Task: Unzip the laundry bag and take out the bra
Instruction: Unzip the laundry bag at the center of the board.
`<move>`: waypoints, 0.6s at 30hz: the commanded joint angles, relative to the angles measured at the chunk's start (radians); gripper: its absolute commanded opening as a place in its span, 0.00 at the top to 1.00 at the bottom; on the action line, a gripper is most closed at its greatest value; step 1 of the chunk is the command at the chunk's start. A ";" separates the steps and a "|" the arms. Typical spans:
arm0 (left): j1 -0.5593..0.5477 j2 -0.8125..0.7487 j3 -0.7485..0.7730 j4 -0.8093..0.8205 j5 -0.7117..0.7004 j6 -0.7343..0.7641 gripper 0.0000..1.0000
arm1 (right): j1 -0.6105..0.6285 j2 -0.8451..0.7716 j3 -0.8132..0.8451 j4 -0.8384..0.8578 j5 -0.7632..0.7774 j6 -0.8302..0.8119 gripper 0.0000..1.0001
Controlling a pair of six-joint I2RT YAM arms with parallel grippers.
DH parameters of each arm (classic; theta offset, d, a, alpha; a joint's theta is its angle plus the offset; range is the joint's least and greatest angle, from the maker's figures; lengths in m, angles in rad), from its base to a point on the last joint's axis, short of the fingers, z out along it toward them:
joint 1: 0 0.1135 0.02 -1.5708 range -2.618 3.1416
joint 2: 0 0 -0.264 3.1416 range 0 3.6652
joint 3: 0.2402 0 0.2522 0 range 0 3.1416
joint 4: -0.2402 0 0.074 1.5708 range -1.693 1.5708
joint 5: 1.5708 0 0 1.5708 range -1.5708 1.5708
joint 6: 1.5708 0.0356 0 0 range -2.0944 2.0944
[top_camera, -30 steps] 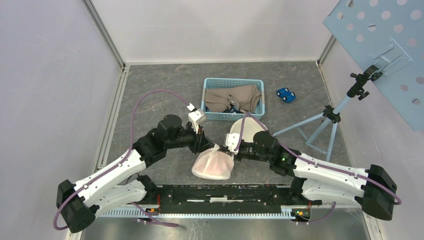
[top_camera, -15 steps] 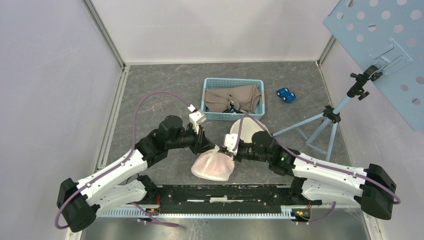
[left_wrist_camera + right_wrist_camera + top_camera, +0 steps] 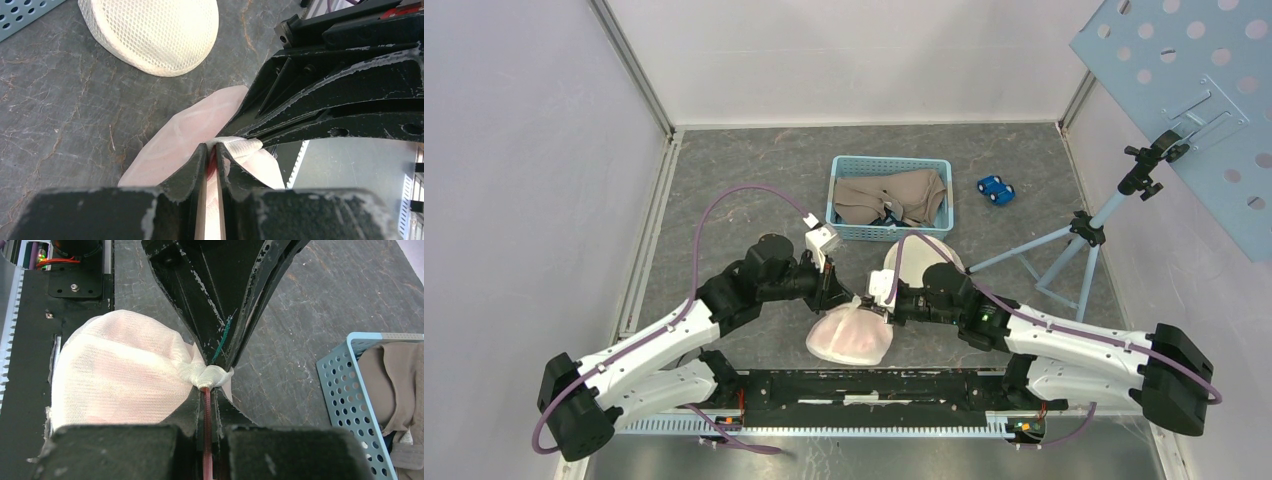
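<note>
Clearly both arms meet at one spot: the gathered top of the white, pink-tinged mesh laundry bag (image 3: pixel 849 338), which hangs above the dark grey marbled surface (image 3: pixel 744 180) just ahead of the arm bases. The right gripper (image 3: pixel 207 385) is clamped tight on a knot of bunched mesh at the bag's edge, presumably to anchor the fabric so the zipper has something to pull against. The left gripper (image 3: pixel 211 147) comes in from the opposite side, its jaws drawn to a slim slit right against that same knot. I cannot tell whether it has a bite on a zipper pull, on cloth, or on nothing (the pull itself is hidden between the black fingers). The bag bulges full and no opening shows, so by my reading the unzipping has hardly begun. The bra is most likely inside, given the pink showing through the mesh, though no shape of it can be made out. The next move would need the two grips to part along the zipper line; if both hold only cloth, the bag would merely stretch or lift. Well behind, a light blue perforated plastic basket (image 3: pixel 890 160) holds a crumpled beige garment (image 3: pixel 889 195). A cream mesh dome (image 3: pixel 150 30) sits between basket and bag, and a small blue toy car (image 3: pixel 995 189) rests off to the right.
</note>
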 commanded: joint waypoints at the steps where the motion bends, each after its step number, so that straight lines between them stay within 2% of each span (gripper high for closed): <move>1: -0.096 -0.020 0.040 0.239 0.276 -0.076 0.83 | 0.005 0.047 0.040 0.106 0.029 -0.012 1.00; 8: -0.099 -0.030 0.035 0.283 0.309 -0.105 0.83 | 0.005 0.059 0.037 0.108 0.024 -0.014 1.00; 14: -0.110 -0.032 0.037 0.287 0.325 -0.107 0.77 | 0.004 0.063 0.039 0.104 0.032 -0.018 1.00; 18: -0.110 -0.079 0.035 0.231 0.241 -0.078 0.72 | 0.004 0.044 0.024 0.106 0.025 -0.022 1.00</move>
